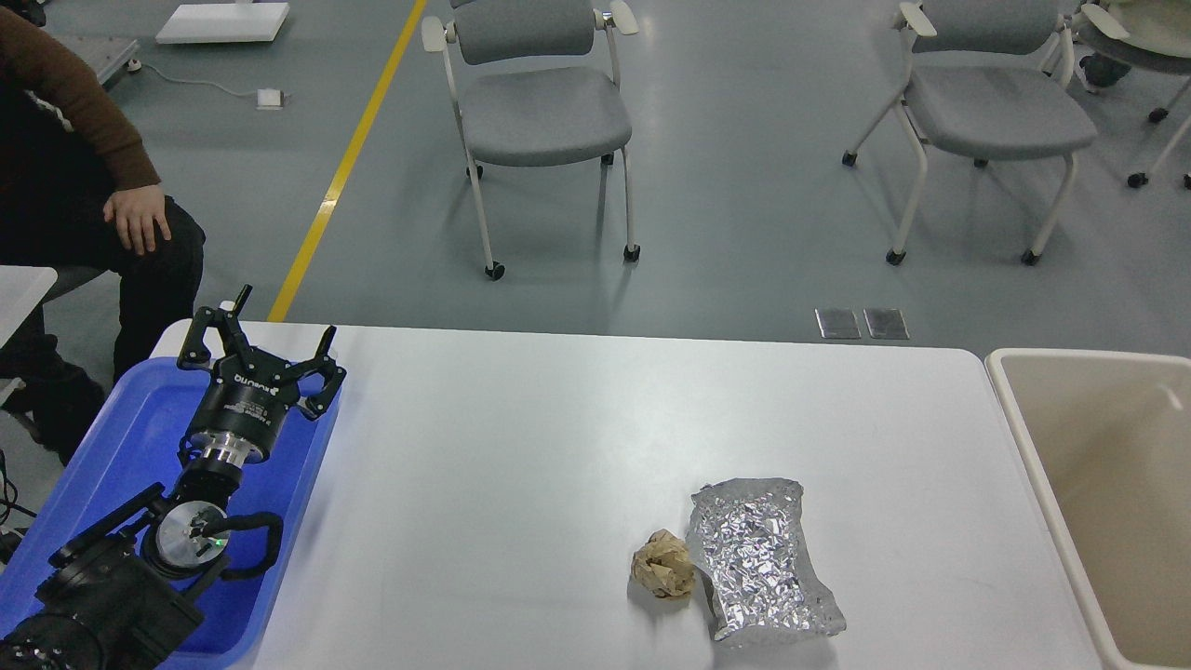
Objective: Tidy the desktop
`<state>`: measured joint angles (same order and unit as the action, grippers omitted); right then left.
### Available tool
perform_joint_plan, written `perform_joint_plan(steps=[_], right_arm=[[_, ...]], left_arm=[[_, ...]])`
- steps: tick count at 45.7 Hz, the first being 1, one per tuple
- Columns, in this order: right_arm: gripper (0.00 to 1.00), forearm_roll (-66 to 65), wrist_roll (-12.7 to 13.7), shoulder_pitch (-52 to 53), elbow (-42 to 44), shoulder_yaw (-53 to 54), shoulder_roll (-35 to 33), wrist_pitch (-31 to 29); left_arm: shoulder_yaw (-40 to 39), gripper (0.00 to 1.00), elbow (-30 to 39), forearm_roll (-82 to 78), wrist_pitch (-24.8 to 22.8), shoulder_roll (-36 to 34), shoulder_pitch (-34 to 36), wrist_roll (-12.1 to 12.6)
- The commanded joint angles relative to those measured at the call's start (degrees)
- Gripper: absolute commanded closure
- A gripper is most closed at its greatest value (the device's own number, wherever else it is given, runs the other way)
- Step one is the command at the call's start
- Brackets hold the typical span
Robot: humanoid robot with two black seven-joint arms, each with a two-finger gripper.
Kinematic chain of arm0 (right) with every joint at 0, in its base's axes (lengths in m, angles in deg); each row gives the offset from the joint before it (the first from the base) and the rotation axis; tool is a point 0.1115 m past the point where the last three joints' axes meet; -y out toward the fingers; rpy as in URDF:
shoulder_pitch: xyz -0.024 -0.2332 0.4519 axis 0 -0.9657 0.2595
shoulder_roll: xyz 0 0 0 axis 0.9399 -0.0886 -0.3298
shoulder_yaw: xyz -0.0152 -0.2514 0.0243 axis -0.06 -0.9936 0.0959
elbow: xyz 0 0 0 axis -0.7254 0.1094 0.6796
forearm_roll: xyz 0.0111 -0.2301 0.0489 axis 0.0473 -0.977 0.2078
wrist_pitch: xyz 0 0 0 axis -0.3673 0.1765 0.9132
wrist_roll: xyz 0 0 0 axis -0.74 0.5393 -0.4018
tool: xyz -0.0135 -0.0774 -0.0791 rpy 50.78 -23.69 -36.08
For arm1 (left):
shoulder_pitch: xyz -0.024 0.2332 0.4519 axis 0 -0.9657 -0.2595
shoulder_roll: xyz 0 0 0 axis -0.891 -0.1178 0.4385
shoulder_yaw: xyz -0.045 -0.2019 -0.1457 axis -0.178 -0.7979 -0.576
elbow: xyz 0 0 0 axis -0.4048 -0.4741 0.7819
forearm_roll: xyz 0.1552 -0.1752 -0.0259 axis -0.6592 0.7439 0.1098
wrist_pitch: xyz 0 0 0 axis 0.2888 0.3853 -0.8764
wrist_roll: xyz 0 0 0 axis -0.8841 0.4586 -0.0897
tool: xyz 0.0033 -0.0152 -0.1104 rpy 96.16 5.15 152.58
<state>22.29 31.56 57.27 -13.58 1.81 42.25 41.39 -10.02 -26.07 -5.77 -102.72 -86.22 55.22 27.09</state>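
Observation:
The white desktop (521, 465) fills the lower half of the head view. A crumpled silver foil bag (758, 558) lies on it at the front right. A crumpled brown paper ball (662, 565) sits just left of the bag, touching or nearly touching it. My left gripper (265, 333) is open and empty, with its fingers spread above the far end of the blue tray (112, 447) at the left edge. It is far from the bag and the ball. My right gripper is out of view.
A beige tub (1089, 475) stands against the desktop's right edge. A seated person (84, 186) is at the far left beyond the tray. Two grey chairs (544, 112) stand on the floor behind the desktop.

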Motion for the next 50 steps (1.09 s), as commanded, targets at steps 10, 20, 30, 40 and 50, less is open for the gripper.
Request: perform_joint_plan(steps=[10,20,30,40,50], right_arm=[[1.00,0.34,3.57,-6.28,4.81,5.02,12.49,1.53],[1.00,0.34,3.57,-6.54,4.81,5.11,13.28,1.97],[1.00,0.25,3.31,-6.63,5.51,5.02,13.28,3.46],[0.01,0.25,3.22,-5.75,6.13,5.19,14.25,10.49],[0.00,0.25,3.31,-5.75,5.95,5.19,16.36,10.50]], left_arm=[[-0.02,0.00,0.00,0.00,-0.01,-0.04,0.00,0.00],[-0.02,0.00,0.00,0.00,-0.01,-0.04,0.00,0.00],[-0.02,0.00,0.00,0.00,-0.01,0.05,0.00,0.00],[-0.02,0.00,0.00,0.00,-0.01,-0.04,0.00,0.00],[-0.02,0.00,0.00,0.00,-0.01,-0.04,0.00,0.00]])
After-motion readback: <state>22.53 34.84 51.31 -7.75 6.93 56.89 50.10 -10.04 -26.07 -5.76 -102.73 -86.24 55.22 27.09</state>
